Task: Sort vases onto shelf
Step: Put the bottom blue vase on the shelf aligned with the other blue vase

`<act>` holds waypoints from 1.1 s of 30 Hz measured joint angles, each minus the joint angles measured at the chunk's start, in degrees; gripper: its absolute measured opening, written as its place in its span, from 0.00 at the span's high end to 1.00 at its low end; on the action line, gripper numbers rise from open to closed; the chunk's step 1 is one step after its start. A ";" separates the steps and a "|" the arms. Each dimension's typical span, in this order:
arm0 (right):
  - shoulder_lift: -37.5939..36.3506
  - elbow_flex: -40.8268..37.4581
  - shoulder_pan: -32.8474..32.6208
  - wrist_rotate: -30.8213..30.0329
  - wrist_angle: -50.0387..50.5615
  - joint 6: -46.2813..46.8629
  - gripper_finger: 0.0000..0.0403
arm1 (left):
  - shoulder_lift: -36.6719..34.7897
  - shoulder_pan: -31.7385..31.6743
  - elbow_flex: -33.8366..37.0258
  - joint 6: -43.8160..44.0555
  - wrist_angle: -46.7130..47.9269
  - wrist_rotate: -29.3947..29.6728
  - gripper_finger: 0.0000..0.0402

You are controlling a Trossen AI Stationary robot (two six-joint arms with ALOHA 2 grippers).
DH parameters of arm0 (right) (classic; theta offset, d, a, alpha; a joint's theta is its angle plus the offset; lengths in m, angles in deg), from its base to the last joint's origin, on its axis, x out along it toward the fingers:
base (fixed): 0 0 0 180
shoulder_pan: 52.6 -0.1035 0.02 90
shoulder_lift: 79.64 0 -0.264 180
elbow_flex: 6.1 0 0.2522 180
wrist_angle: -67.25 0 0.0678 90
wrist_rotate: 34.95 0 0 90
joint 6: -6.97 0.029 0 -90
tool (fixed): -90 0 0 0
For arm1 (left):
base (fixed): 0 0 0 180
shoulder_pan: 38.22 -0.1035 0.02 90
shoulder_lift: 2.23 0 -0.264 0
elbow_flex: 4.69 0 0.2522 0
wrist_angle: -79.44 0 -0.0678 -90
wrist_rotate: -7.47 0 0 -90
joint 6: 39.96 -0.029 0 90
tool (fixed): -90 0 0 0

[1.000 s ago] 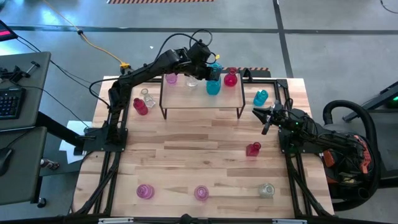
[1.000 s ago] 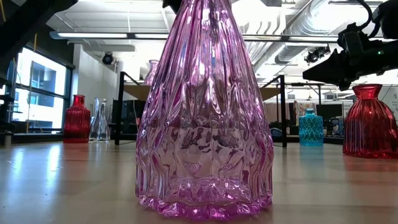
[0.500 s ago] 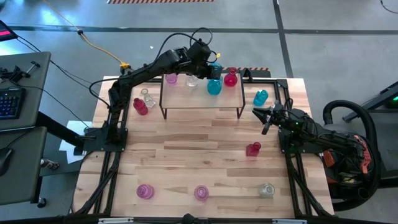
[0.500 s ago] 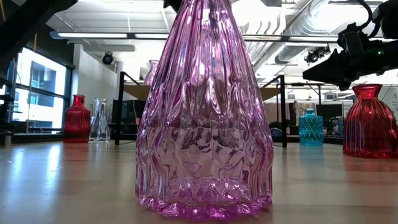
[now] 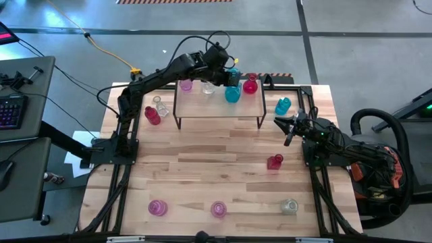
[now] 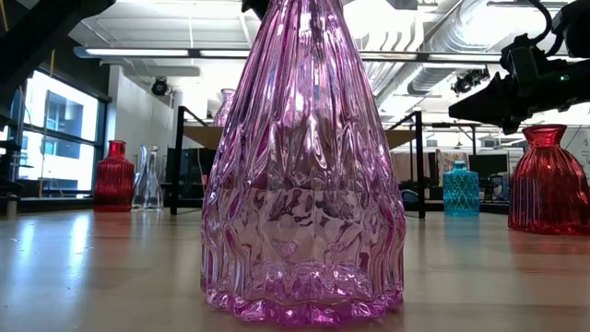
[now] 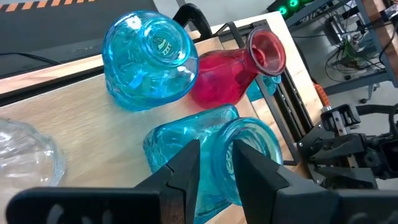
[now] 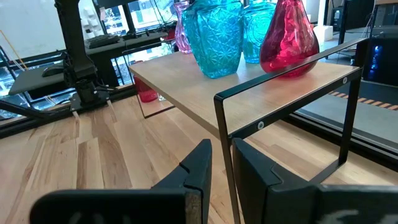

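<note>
Left fingers (image 7: 214, 168): narrow, pinching rim of teal vase (image 7: 214, 152) near shelf (image 5: 202, 106) back edge.
Right fingers (image 8: 219, 163): narrow, empty, beside shelf's end.
Desk (image 5: 216, 165) centre: open.

The dark left arm is reaching across the far edge of the small light-wood shelf (image 5: 219, 106), its left gripper (image 5: 228, 73) hanging over the shelf's back right part, jaws nearly together. The dark right arm is waiting right of the shelf, its right gripper (image 5: 283, 128) pointing toward it, jaws nearly together.
</note>
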 joint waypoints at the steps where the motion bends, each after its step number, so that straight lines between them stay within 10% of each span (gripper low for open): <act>1: 0.00 0.00 0.01 0.00 0.00 0.01 0.88 | 0.00 0.00 0.00 0.00 0.18 0.16 0.79; 33: -0.02 0.00 0.01 0.00 0.00 0.01 0.88 | -0.02 -0.04 0.00 0.53 -1.41 2.07 0.78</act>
